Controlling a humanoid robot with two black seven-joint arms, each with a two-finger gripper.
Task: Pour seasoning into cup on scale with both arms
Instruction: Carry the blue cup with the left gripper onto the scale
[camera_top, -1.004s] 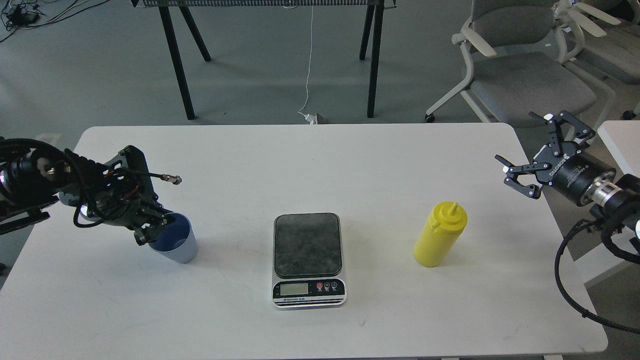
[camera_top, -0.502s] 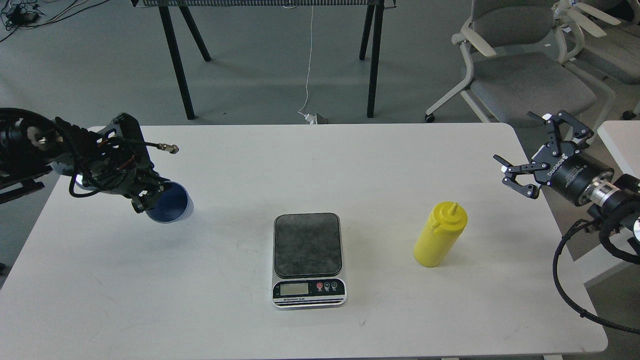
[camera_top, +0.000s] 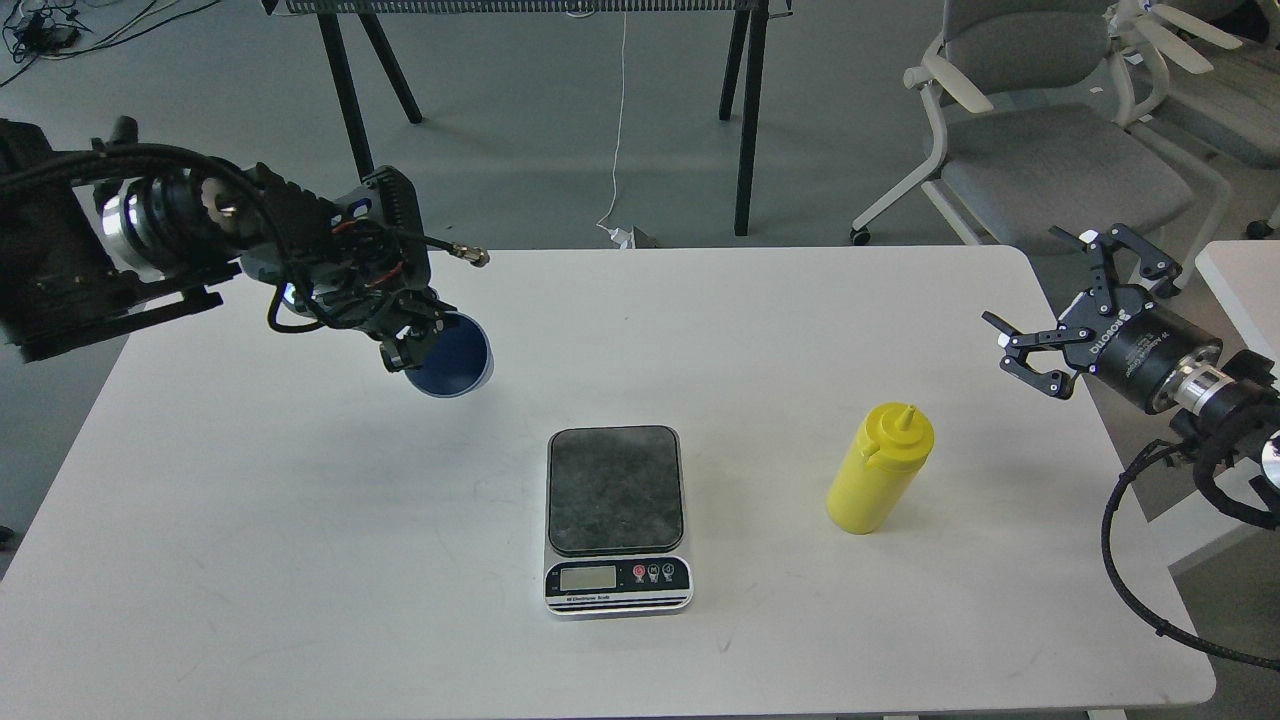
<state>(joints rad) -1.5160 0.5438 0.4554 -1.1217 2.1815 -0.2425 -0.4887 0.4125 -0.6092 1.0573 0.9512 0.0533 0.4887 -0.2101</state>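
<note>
My left gripper (camera_top: 415, 345) is shut on the rim of the light-blue cup (camera_top: 455, 360) and holds it in the air above the white table, up and to the left of the scale. The cup's mouth faces the camera. The scale (camera_top: 616, 515) lies flat at the table's middle front, its dark plate bare. The yellow seasoning bottle (camera_top: 880, 470) stands upright to the right of the scale. My right gripper (camera_top: 1055, 310) is open and empty, above the table's right edge, up and to the right of the bottle.
The white table (camera_top: 300, 560) carries only these things. Black table legs (camera_top: 350, 110) and a white cable (camera_top: 617, 130) stand behind it. Grey office chairs (camera_top: 1040, 130) are at the back right. A second white surface (camera_top: 1240, 280) is at the far right.
My left gripper has lifted the cup off the table and carried it up and to the right, toward the scale. The right gripper has barely moved.
</note>
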